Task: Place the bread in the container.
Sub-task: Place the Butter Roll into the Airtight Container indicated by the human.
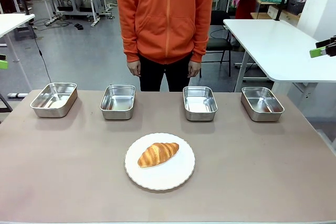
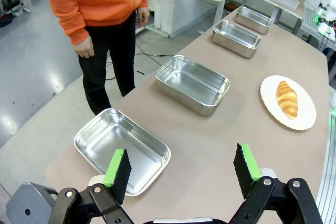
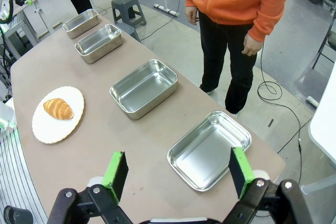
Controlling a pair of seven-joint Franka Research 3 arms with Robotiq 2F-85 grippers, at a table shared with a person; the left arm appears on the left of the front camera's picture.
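- Step in hand: the pick has not begun. The golden-brown crescent croissant (image 1: pixel 158 154) lies on a round white plate (image 1: pixel 176 176) with a scalloped rim, at the near centre of the brown tabletop (image 1: pixel 63 171).
- Four shallow rectangular stainless-steel trays stand empty in a row along the far side: the far-left tray (image 1: pixel 54 99), the centre-left tray (image 1: pixel 117 102), the centre-right tray (image 1: pixel 200 103) and the far-right tray (image 1: pixel 262 103). Which of them is the intended container cannot be told.
- The left claw (image 2: pixel 181 153) is spread wide and empty, raised above the left end of the tabletop, near the far-left tray.
- The right claw (image 3: pixel 177 155) is likewise spread wide and empty, raised near the far-right tray.
- A person in an orange hoodie (image 1: pixel 166 14) stands at the far side, hands hanging apart from every object.
- Next move, as a judgement: bring one claw over the plate, turn its fingers across the croissant's narrow width, lower it and close lightly; the crust probably crushes easily.
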